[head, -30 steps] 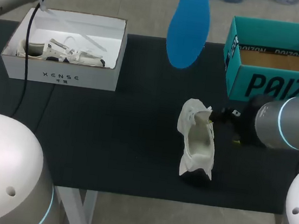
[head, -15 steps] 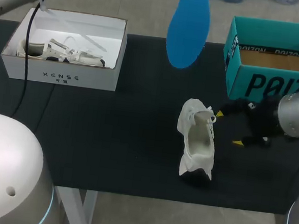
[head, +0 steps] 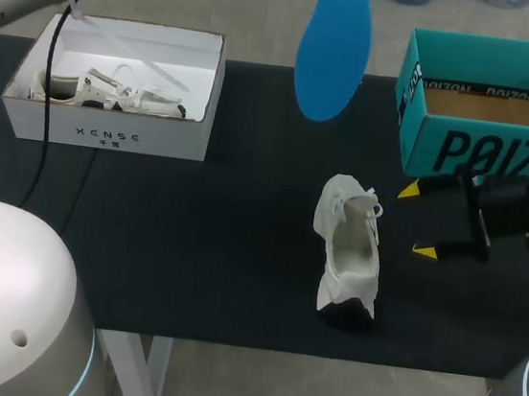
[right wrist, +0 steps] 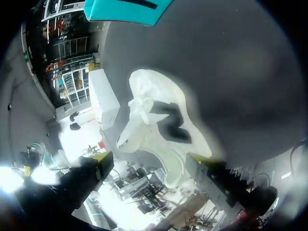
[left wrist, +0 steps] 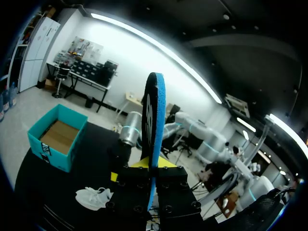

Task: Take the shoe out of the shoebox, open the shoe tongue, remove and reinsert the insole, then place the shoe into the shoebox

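Observation:
A white shoe (head: 347, 252) stands on the black mat (head: 191, 247) with its opening facing up and nothing inside. High above the table hangs a blue insole (head: 333, 52), with my left gripper (left wrist: 153, 166) shut on it; in the left wrist view the insole (left wrist: 155, 120) stands edge-on between the fingers. Just right of the shoe, my right gripper (head: 416, 220) is open and apart from it, fingertips toward the shoe. In the right wrist view the shoe (right wrist: 161, 125) lies ahead of the open right gripper (right wrist: 149, 159). The teal shoebox (head: 487, 119) stands open at the back right.
A white box (head: 109, 131) with another pale shoe (head: 104, 91) in it stands at the back left. A black cable (head: 48, 113) hangs down in front of that box. The mat's front edge runs just below the shoe.
My right gripper has drawn back to the right, away from the shoe's top, and stays open. The shoe and the held insole have not moved.

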Robot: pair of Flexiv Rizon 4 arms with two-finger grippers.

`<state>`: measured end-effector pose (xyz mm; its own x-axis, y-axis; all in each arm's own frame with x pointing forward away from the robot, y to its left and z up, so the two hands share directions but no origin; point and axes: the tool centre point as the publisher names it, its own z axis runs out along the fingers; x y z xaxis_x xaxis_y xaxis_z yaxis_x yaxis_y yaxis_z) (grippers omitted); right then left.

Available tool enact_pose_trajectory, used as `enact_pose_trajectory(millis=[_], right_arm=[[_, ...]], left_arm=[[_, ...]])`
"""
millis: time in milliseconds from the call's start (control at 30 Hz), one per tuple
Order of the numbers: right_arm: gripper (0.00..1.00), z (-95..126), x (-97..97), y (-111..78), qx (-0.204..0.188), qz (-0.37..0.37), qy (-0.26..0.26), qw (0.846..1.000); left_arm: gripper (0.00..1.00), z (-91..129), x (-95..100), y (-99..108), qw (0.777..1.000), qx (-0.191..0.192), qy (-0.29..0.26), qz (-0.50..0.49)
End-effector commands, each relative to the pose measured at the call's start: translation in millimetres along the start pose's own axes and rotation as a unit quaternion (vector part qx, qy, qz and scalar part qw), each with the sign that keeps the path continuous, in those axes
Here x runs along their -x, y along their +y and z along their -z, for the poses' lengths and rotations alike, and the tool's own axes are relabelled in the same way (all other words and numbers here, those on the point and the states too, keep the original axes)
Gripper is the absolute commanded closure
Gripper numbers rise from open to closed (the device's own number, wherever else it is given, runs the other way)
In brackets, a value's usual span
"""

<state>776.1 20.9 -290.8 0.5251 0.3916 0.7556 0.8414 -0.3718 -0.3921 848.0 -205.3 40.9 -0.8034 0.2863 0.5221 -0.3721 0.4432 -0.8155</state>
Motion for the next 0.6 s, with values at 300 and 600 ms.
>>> enact_pose_trajectory(millis=[300, 600], right_arm=[[0.0, -8, -5.1, -2.7, -0.341, -0.057, 0.189, 0.919], [0.0, -11, -15.3, -9.1, -0.33, -0.032, 0.175, 0.927]], left_arm=[[1.0, 0, -0.9, 1, 1.0, 0.0, -0.001, 0.0], [1.0, 0, -0.9, 1, 1.0, 0.0, -0.001, 0.0]])
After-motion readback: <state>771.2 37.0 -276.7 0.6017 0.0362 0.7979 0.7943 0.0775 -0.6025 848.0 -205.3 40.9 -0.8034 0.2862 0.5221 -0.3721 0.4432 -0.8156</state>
